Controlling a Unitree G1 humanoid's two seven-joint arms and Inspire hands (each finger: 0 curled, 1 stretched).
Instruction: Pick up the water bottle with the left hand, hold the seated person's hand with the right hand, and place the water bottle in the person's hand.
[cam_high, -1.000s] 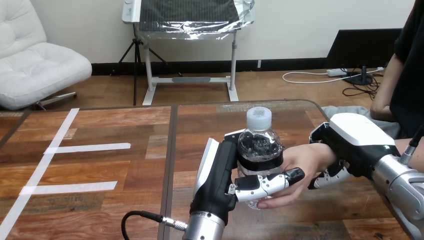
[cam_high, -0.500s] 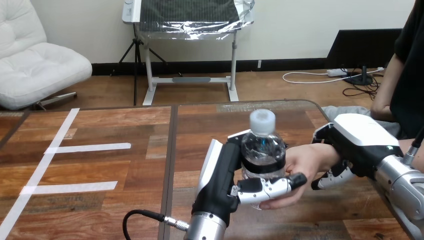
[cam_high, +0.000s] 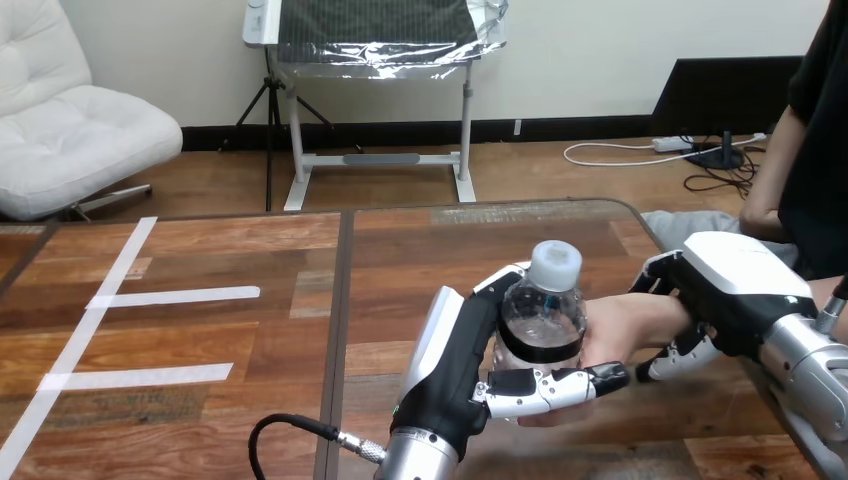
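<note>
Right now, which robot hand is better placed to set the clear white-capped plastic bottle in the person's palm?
The left hand: its fingers curl round the clear plastic water bottle, against the person's hand. The right hand grips the wrist.

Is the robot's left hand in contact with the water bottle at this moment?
Touching. In the head view the left hand is curled round the water bottle, thumb across its lower front.

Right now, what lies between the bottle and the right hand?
The person's hand lies between the bottle and the right hand, seen in the head view.
</note>
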